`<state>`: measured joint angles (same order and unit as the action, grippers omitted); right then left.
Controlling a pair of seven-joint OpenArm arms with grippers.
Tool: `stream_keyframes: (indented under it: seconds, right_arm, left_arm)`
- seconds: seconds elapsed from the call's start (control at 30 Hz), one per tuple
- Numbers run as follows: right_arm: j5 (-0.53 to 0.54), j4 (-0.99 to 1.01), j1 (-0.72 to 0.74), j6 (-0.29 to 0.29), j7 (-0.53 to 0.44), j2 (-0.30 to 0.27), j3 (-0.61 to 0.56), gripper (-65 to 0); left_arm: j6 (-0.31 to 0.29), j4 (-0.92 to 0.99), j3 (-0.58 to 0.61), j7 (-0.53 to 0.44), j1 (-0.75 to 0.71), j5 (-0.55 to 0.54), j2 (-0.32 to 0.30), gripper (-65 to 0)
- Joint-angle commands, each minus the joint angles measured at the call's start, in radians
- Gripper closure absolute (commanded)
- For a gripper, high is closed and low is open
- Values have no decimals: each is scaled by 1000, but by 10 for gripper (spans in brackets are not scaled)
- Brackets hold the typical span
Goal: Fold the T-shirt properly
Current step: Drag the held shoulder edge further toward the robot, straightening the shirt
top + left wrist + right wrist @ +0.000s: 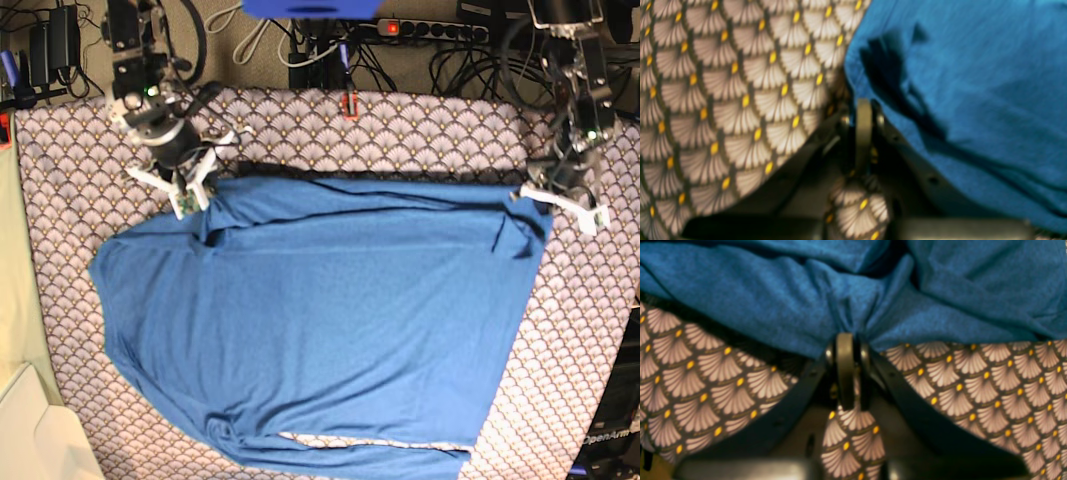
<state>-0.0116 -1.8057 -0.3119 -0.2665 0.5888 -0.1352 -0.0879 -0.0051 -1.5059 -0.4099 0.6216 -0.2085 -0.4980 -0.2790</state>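
The blue T-shirt (320,310) lies spread wide over the scallop-patterned cloth, its far edge stretched between my two grippers. On the left of the base view my right gripper (200,196) is shut on the T-shirt's far-left corner. In the right wrist view the blue fabric (780,306) bunches into folds where the fingertips (845,340) pinch it. At the right of the base view my left gripper (535,196) is shut on the far-right corner. The left wrist view shows the shirt (973,93) at the closed gripper (863,104), with the edge meeting its tip.
The scallop-patterned cloth (420,140) covers the table under the shirt. Cables and a power strip (430,30) run along the back edge, with a small red item (350,104) near it. A white object (35,440) sits at the front left corner.
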Motion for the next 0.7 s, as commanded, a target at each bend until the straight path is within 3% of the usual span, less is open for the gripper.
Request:
stream_keyframes:
  seconds: [0.0, 0.4, 0.67]
  right_arm:
    - [5, -24, -10, -6, -19, -5, 4, 0]
    - [5, -111, -128, -6, -26, -27, -2, 0]
    - [5, -119, -227, -6, -115, -27, 1, 0]
  left_arm:
    - [0, -20, -28, -22, -1, 0, -16, -4]
    - [0, -88, -71, -22, -113, 0, -15, -4]
    - [0, -155, -71, -22, -196, 0, -15, -4]
